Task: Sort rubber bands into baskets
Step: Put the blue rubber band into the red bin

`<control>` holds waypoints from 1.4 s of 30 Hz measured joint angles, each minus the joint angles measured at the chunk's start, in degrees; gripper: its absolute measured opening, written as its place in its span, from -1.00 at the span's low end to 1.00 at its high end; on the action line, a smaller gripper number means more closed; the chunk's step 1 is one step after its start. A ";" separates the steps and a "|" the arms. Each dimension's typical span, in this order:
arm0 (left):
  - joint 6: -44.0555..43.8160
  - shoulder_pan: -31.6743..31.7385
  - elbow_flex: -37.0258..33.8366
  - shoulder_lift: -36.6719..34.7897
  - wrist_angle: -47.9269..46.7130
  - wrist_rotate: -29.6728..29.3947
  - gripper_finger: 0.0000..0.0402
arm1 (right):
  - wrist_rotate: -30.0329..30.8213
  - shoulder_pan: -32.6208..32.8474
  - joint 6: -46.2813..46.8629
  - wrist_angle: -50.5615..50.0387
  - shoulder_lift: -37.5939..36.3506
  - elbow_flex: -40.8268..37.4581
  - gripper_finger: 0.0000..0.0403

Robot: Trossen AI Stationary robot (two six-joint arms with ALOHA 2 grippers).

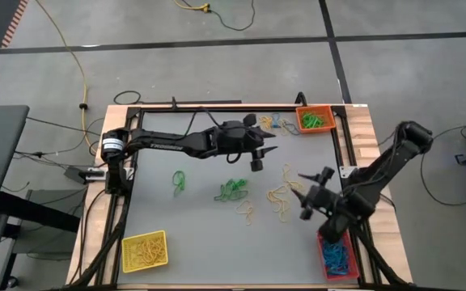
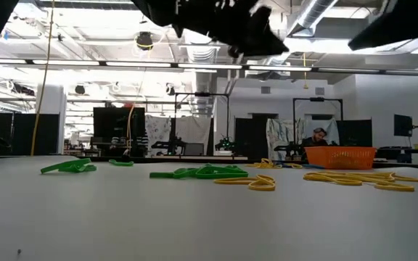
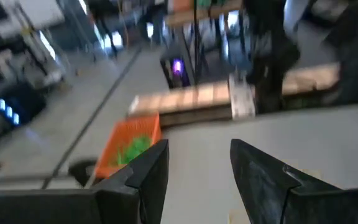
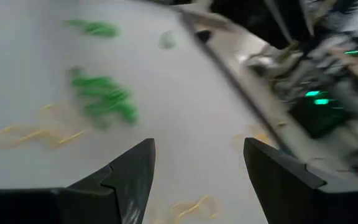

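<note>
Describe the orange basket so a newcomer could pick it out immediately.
Look down on the grey table and go to the corner on the right arm's side, farthest from the low camera. The orange basket sits there with green rubber bands inside. The yellow basket holds yellow bands, the red basket blue ones.

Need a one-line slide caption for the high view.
Both open claws, left and right, hover over green and yellow rubber bands scattered between the yellow, orange and red baskets.
</note>
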 joint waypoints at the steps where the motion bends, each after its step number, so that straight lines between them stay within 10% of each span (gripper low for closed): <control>1: 0.55 0.00 0.00 0.00 2.09 0.73 -0.19 | 1.72 -1.48 -0.60 0.29 0.00 0.00 0.37; 11: 8.92 0.13 0.00 0.00 19.08 5.24 -0.19 | 20.01 -15.74 -0.98 1.33 -0.03 0.00 0.37; 29: 14.02 3.46 0.38 -0.01 28.35 -0.88 -0.19 | 20.06 -35.21 -21.41 2.76 -0.02 13.11 0.37; 42: 7.92 3.34 15.60 -0.02 -20.55 -16.18 -0.19 | -9.89 -36.91 -35.27 1.44 -0.02 28.69 0.37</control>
